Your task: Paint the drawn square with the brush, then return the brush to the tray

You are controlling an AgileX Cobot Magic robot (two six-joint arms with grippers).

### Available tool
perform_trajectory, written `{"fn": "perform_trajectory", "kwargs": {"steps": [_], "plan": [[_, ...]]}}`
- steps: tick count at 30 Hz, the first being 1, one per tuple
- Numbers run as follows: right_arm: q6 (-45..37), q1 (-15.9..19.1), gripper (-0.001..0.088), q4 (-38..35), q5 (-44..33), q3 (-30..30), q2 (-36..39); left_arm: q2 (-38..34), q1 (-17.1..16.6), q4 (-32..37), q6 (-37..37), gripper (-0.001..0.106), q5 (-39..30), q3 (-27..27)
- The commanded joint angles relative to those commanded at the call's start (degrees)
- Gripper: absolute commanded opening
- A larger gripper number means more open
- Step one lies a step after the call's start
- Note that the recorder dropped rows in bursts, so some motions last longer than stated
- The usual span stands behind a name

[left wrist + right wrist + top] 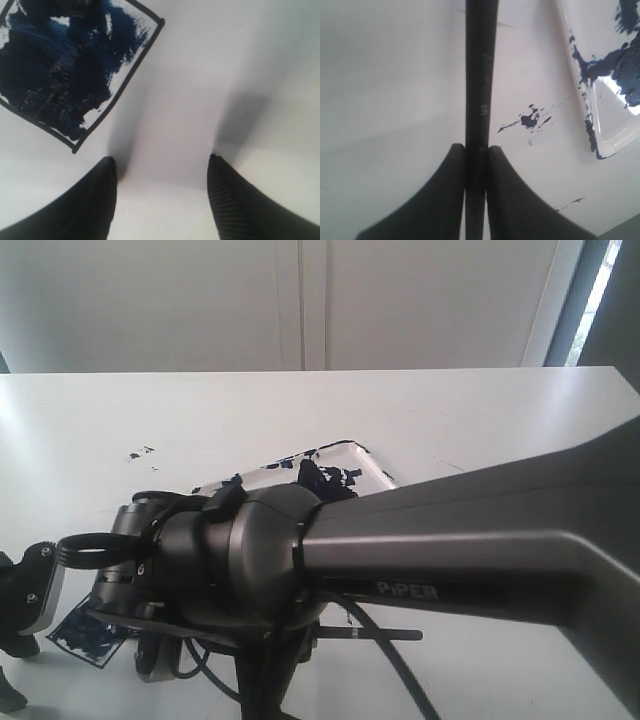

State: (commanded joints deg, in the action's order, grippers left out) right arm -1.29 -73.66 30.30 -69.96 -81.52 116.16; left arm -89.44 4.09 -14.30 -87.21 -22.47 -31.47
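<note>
In the right wrist view the brush (481,75) is a long black stick running straight out from between the fingers of my right gripper (476,147), which is shut on it. Its tip is out of frame. The tray (612,135), white and blotched with blue-black paint, lies off to one side of the brush. In the exterior view the tray (345,455) sits behind my right arm (250,550), which hides its own gripper. The drawn square (60,65), smeared dark blue inside, lies just ahead of my left gripper (162,162), which is open and holds nothing. The drawn square (95,640) shows at the lower left.
Dark paint specks (530,120) mark the white table between the brush and the tray, with more paint specks (140,452) at the far left. The right arm's big grey link (500,540) fills the foreground. A cable (400,670) hangs below it.
</note>
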Motion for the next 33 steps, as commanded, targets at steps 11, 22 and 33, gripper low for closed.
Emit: {"fn": "perform_trajectory", "kwargs": {"steps": [11,22,33], "plan": [[-0.1,-1.7,0.0,-0.7,0.0,0.0,-0.5,0.0,0.0,0.0,0.0,0.059,0.2,0.0],[-5.3,-2.4,0.0,-2.8,0.0,-4.0,-3.2,0.0,0.0,0.0,0.0,0.059,0.4,0.0],[-7.1,-1.3,0.0,-4.2,0.0,-5.4,-1.4,0.0,0.0,0.0,0.0,0.059,0.4,0.0]]}}
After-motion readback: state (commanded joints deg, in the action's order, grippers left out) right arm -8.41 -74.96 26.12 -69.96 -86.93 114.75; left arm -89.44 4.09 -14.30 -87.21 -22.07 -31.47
